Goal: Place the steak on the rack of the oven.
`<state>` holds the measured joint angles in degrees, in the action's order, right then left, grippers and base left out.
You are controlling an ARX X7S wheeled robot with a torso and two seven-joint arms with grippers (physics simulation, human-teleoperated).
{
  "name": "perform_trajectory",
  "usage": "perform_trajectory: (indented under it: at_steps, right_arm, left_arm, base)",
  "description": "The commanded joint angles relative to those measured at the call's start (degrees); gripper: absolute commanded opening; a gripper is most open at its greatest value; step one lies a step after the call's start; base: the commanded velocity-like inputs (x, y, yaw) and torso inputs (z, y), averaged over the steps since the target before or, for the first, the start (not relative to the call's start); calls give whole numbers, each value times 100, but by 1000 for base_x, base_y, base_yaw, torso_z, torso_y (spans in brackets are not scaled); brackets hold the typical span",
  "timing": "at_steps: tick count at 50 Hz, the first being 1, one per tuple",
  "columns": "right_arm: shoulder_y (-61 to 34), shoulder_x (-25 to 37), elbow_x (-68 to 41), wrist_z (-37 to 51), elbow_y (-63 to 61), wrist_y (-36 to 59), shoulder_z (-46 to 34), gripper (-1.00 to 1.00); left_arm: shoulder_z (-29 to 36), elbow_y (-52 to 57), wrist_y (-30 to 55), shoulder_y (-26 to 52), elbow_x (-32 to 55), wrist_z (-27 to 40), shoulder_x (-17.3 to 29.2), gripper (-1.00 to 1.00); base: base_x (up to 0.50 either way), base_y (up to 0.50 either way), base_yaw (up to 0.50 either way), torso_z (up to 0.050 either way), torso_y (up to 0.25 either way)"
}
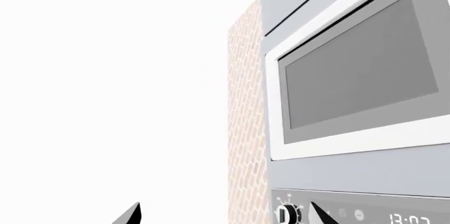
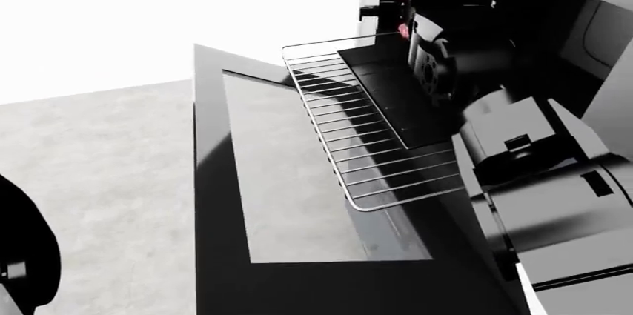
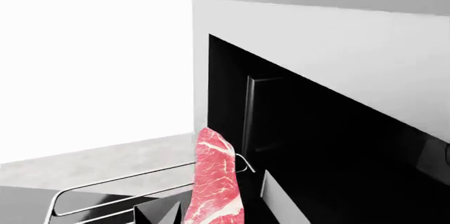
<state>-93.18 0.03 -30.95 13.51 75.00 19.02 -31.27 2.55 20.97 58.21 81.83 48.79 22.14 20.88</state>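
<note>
We hold the steak [image 3: 214,182] clenched in our right hand [image 3: 184,214], hanging upright above the pulled-out rack [image 2: 371,137] of the open oven [image 2: 296,181], and we should lower it flat onto the bars before releasing.
</note>
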Motion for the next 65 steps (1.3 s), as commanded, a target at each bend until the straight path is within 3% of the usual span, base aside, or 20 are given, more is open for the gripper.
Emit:
perform_trajectory:
  at_steps: [1,13,24,27,32,65]
  right_arm:
    - [202,-1,963,65,-1,274,659,-100]
    - [478,-1,2064,11,-1,562,1600,-100]
    - [629,-1,1855,-225,-1,910,1525,-100]
    - [747,-2,1681,-531,-1,1060,825,-100]
    - [781,-2,1532,-624,-1,1086,466,-100]
    - [784,-1,2054,-519,-1,1079,1095,-100]
  left_arm:
    - [-1,11,-19,-16,26,16,23,100]
    - [-11,36,120,108,149,147,-22,100]
    - [131,23,-141,159,75,-162,28,100]
    - [213,5,-298,109,4,-330,49,100]
    - [225,50,-239,140,62,-309,56,100]
    - [377,27,-338,101,44,-381,118,100]
  base:
    - [0,0,0,0,0]
    - [0,0,0,0,1]
    - [0,0,0,0,0]
    - [0,0,0,0,0]
    - [0,0,0,0,0]
    - [0,0,0,0,0]
